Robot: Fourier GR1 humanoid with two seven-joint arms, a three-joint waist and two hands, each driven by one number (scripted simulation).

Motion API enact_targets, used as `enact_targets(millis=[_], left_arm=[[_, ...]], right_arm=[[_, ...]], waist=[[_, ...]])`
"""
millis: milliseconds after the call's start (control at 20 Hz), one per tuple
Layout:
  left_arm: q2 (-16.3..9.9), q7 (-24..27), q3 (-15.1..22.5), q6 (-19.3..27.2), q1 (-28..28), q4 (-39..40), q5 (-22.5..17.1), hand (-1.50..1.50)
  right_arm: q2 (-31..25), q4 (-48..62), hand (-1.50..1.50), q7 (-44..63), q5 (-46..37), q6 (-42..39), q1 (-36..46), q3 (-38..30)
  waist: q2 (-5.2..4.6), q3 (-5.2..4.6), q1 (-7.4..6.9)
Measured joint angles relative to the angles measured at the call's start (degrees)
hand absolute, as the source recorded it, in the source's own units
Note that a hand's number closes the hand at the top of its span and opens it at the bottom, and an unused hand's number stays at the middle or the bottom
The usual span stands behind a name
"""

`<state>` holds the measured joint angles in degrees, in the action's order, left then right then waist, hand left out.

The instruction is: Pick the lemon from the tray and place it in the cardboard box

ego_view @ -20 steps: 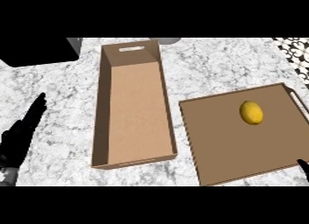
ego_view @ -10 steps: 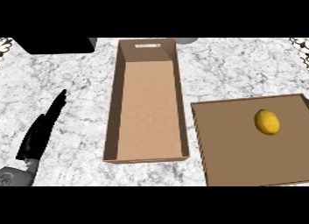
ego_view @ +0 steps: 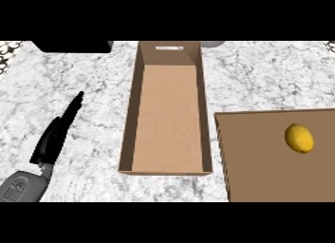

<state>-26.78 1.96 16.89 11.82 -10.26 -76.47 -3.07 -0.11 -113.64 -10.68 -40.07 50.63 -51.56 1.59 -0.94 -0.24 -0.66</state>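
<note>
The cardboard box (ego_view: 167, 114) far wall has a cut-out handle hole. The box stands just right of the left robot hand (ego_view: 55, 135), whose fingers are straight, holding nothing. To the right of the box, the tray (ego_view: 268, 161) holds the lemon (ego_view: 299, 138), well apart.

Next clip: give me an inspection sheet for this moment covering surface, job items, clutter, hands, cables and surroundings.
Surface: white-grey marble counter top.
Job's things: yellow oval lemon lies on the flat brown tray at right; long open brown cardboard box stands left of the tray, nothing inside.
Clutter: nothing seen.
Hands: black left hand with straight fingers, left of the box, holding nothing; right hand not in view.
Cables: nothing seen.
Surroundings: black block at the far left edge; grey object behind the box, cut off; patterned strips at both side edges.
</note>
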Motion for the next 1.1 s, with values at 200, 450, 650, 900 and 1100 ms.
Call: enact_targets(millis=[200,450,650,900,1100], left_arm=[[1.03,1.96,-0.33,-0.31,-0.3,2.57,0.63,0.0],[1.11,1.26,-1.25,-1.41,-1.07,2.93,0.8,0.0],[1.79,2.17,-2.15,-1.81,-0.14,3.43,1.61,0.0],[2.9,0.1,-3.44,-2.73,0.83,1.4,2.82,0.0],[3.47,-0.98,-5.19,-3.96,0.48,0.87,4.0,0.0]], right_arm=[[0.06,-3.85,-1.5,13.71,-10.45,-4.7,1.32,0.87],[0.09,-6.37,-1.5,30.72,-22.71,-13.59,9.03,3.46],[-0.14,-4.13,-1.5,39.34,-27.12,-20.22,18.53,3.6],[-0.36,2.39,-1.5,42.98,-29.03,-22.64,27.76,1.83],[-1.22,3.93,-1.5,42.85,-30.68,-22.56,30.48,-0.1]], waist=[[0.01,0.0,-0.21],[0.3,0.08,-0.27],[0.59,0.16,0.02],[0.83,0.22,0.36],[0.91,0.23,0.63]])
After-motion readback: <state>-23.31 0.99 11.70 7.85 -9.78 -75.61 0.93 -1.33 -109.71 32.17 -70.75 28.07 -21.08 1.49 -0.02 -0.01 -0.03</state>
